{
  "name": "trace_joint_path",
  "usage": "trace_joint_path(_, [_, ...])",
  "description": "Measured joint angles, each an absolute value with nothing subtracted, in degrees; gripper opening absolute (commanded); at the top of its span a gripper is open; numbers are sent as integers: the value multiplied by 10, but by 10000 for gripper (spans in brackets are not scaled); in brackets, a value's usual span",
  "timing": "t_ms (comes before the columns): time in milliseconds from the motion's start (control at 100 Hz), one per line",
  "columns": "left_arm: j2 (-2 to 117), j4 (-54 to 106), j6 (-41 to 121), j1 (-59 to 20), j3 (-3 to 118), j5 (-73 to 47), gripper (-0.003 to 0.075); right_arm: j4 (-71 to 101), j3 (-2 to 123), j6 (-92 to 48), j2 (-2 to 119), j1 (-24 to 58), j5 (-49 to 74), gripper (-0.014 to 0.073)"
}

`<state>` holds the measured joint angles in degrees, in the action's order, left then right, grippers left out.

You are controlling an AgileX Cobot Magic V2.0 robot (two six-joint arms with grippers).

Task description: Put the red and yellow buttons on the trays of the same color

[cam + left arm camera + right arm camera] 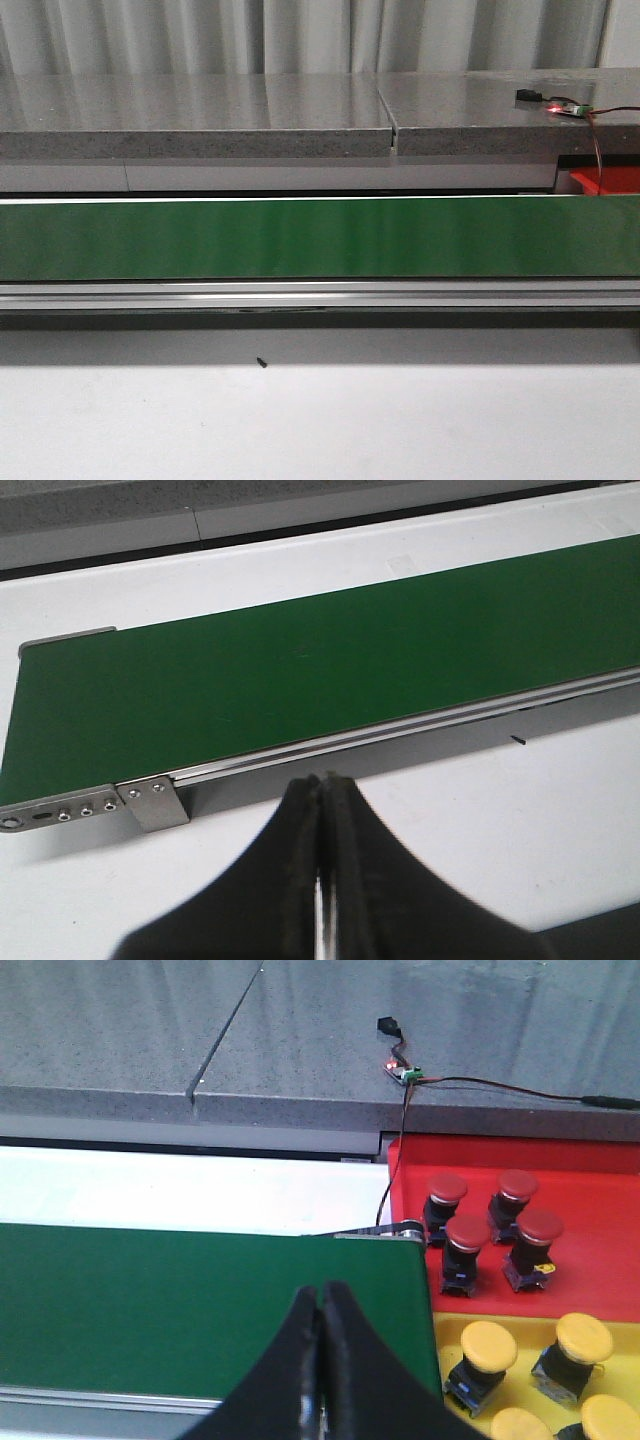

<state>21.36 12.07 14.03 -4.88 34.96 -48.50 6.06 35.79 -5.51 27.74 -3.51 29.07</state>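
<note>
The front view shows the green belt [320,238] running across the whole width, bare of buttons, with a grey stone ledge [200,115] behind it and a white table [320,420] in front; a small dark speck [261,363] lies on that table; neither arm appears here, and only a corner of the red tray [608,182] peeks in at the far right edge, beyond the belt.

The right wrist view fills in what the front view lacks; the red tray [600,1160] sits just past the belt's end [200,1305] and holds four red buttons [465,1245] standing upright in a loose cluster; beside it the yellow tray [520,1325] holds yellow buttons [487,1352], four in sight, the lowest two cut off by the picture's edge; a small circuit board [403,1070] with a lit red light rests on the ledge, its thin wire [395,1175] hanging down toward the belt's end. The right gripper [320,1305] hovers over the belt with its fingers pressed together and nothing between them.

The left wrist view shows the belt's other end [300,680], with its metal bracket [150,800]; the left gripper [322,795] is likewise clenched on nothing, above the white table; no tray or button is in sight there.
</note>
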Motion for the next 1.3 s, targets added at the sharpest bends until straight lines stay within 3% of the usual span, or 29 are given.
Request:
trace_joint_path(250, [214,121,140,-49,350,-485,-19,81,282,-55,206,-35,267,-116])
trace_joint_path(700, [214,121,140,-49,350,-485,-19,44,137,-14,136,-35,94,-116])
trace_joint_path(880, [214,121,140,-49,350,-485,-19,-37,83,69,72,-35,70,-116])
trace_joint_path(1300, [214,122,140,-49,350,-485,-19,-47,-16,86,-5,-35,61,-116])
